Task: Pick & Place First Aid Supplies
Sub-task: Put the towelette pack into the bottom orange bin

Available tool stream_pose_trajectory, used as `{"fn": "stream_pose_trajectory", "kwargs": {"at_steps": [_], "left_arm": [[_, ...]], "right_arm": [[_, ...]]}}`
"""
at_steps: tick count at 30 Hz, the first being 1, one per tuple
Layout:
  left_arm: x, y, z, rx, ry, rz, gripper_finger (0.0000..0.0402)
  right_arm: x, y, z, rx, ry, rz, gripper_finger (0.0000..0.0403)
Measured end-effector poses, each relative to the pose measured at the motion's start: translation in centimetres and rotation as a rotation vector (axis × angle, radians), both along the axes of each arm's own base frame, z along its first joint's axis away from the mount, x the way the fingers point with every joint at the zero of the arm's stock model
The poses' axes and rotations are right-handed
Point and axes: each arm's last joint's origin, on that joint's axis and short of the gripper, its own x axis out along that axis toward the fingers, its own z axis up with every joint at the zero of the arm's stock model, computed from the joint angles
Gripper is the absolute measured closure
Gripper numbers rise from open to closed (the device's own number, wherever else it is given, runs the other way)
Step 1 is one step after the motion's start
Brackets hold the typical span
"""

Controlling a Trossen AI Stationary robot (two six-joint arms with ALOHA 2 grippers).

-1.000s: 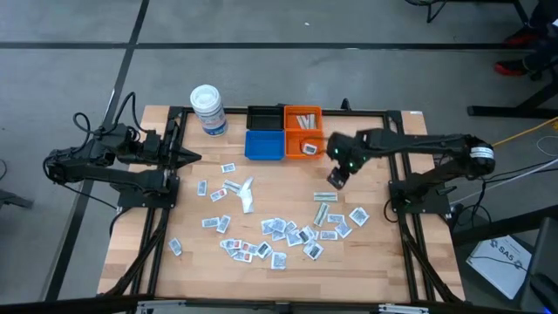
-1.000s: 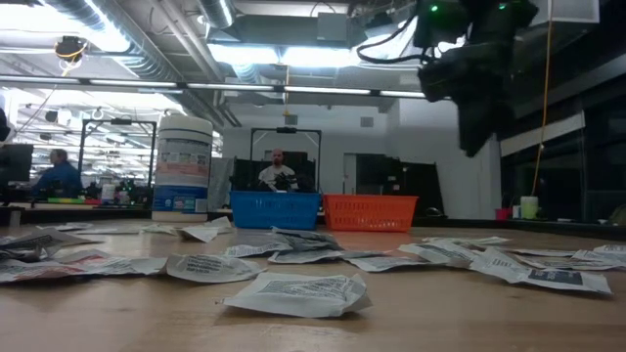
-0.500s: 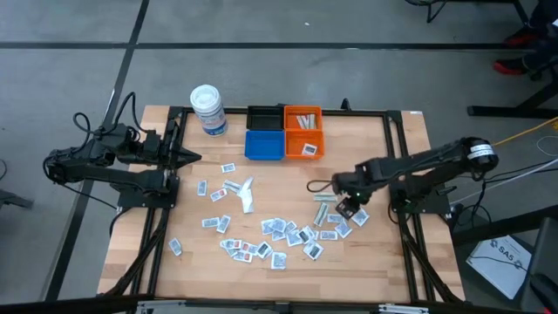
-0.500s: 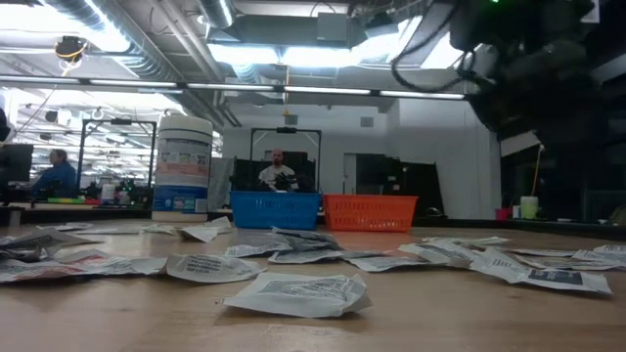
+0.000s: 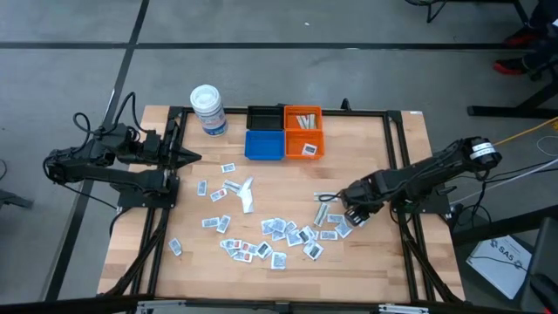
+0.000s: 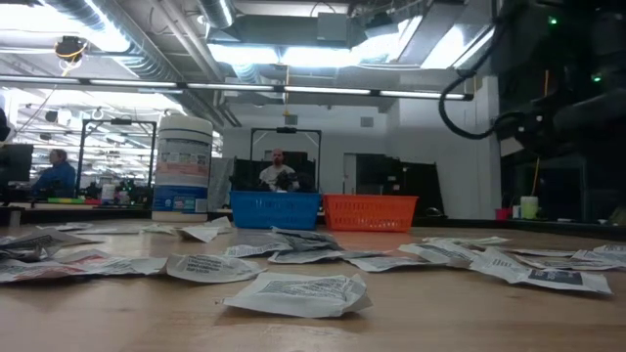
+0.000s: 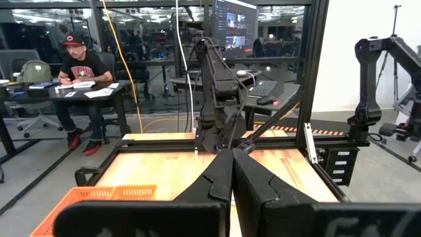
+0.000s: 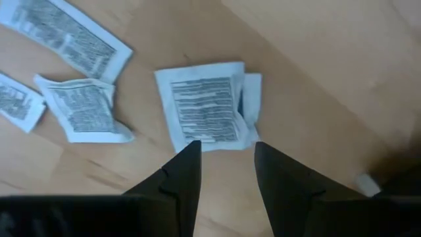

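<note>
The first aid supplies [image 5: 279, 234] are small white printed sachets, lying flat and scattered across the middle of the table; low view shows them [image 6: 293, 291] up close. My right gripper [image 5: 353, 212] is low over the right end of the scatter and open. In the right wrist view, my right gripper [image 8: 223, 148] has its fingertips at the near edge of one printed sachet [image 8: 205, 108] that lies on another. Whether they touch it cannot be told. My left gripper [image 5: 187, 158] waits shut at the table's left side, also visible in its wrist view [image 7: 230, 168].
The blue bin [image 5: 264, 145], the orange bin [image 5: 302, 131] with a few sachets in it, and the black bin [image 5: 264, 118] stand at the far edge. A white tub [image 5: 209, 110] stands to their left. More sachets [image 8: 82, 108] lie beside the right gripper. People sit in the room beyond.
My right gripper has moved from beside the orange bin toward the table's near edge and down to the right end of the scattered sachets. The left arm and the sachets have stayed still.
</note>
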Motion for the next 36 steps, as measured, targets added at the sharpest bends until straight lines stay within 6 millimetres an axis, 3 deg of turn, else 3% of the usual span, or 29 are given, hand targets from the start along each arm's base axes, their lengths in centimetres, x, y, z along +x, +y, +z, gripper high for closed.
{"fn": "stream_pose_trajectory", "kwargs": {"at_steps": [28, 36], "left_arm": [[0.0, 0.0, 0.0, 0.000, 0.000, 0.000, 0.0398], [0.0, 0.0, 0.0, 0.000, 0.000, 0.000, 0.0398]], "right_arm": [[-1.3, -0.1, -3.3, 0.063, -0.037, -0.050, 0.0262], [-1.1, 0.0, -3.3, 0.064, -0.044, -0.066, 0.0317]]}}
